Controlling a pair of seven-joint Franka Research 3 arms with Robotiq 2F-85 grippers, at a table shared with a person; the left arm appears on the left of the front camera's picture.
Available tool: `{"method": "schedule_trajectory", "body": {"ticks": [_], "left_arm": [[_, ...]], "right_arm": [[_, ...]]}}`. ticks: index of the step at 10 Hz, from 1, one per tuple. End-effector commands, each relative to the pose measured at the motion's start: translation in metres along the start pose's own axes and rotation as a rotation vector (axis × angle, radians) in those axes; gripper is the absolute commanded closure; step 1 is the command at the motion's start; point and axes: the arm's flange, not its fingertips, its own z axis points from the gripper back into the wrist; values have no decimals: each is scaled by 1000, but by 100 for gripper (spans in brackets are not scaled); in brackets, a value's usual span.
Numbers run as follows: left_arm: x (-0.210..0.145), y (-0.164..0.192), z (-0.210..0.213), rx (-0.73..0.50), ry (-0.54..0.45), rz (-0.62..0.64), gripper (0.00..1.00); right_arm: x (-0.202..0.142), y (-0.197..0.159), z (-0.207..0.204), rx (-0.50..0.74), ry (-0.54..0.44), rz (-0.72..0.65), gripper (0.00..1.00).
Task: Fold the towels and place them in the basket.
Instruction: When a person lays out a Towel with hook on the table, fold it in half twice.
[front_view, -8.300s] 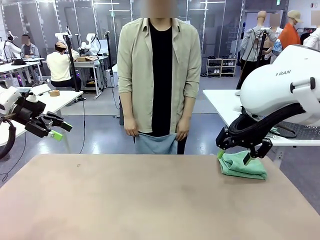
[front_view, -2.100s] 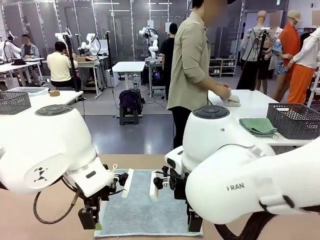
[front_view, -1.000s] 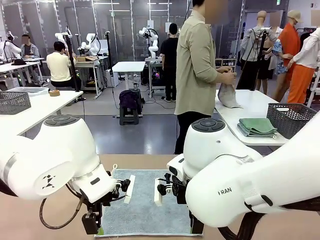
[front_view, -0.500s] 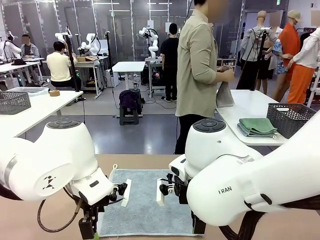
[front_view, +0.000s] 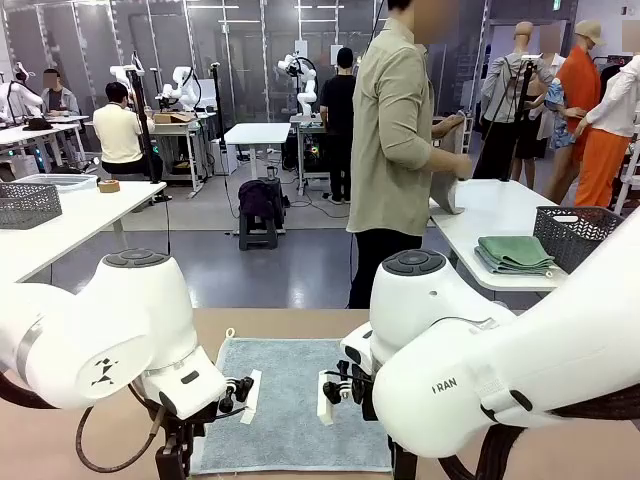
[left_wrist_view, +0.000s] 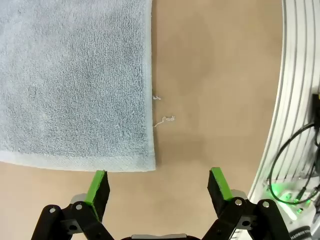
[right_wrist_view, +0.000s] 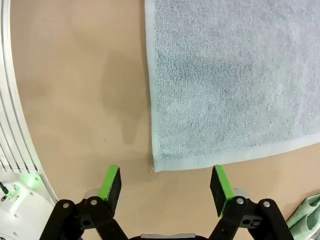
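The blue towel (front_view: 300, 400) is lying flat and unfolded on the table (front_view: 300, 322), between the two arms. The left gripper (left_wrist_view: 159, 175) is hovering with its jaws wide apart and empty, one pad just off the towel's near corner and the other over bare table. The right gripper (right_wrist_view: 166, 171) is doing the same at the opposite near corner, jaws spread and holding nothing, the corner sitting between its pads but below them. Both seem to be lining up for the first fold, so this towel's folding is not yet begun.

On the side table (front_view: 500, 205) at the right, a green towel (front_view: 515, 252) is resting folded beside the basket (front_view: 585, 213), not inside it. The person (front_view: 395, 130) is standing there handling a grey towel (front_view: 447, 192), which is hanging loose from their hands. Nothing is showing above the basket's rim, though its inside is hard to judge from here.

A scrap of green cloth (right_wrist_view: 309, 214) is peeking in at the right wrist view's corner; it may be another towel.

By my reading, one towel is folded, none is binned, and two are waiting
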Motion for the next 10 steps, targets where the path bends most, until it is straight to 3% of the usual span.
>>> {"method": "schedule_trajectory", "body": {"ticks": [1, 10], "left_arm": [[-8, -17, -6, 21, 23, 22, 0], [-6, -19, -19, 46, 17, -17, 0]], "right_arm": [[-8, 7, -8, 9, 27, 25, 10], [-14, 7, -18, 14, -5, 40, 10]]}}
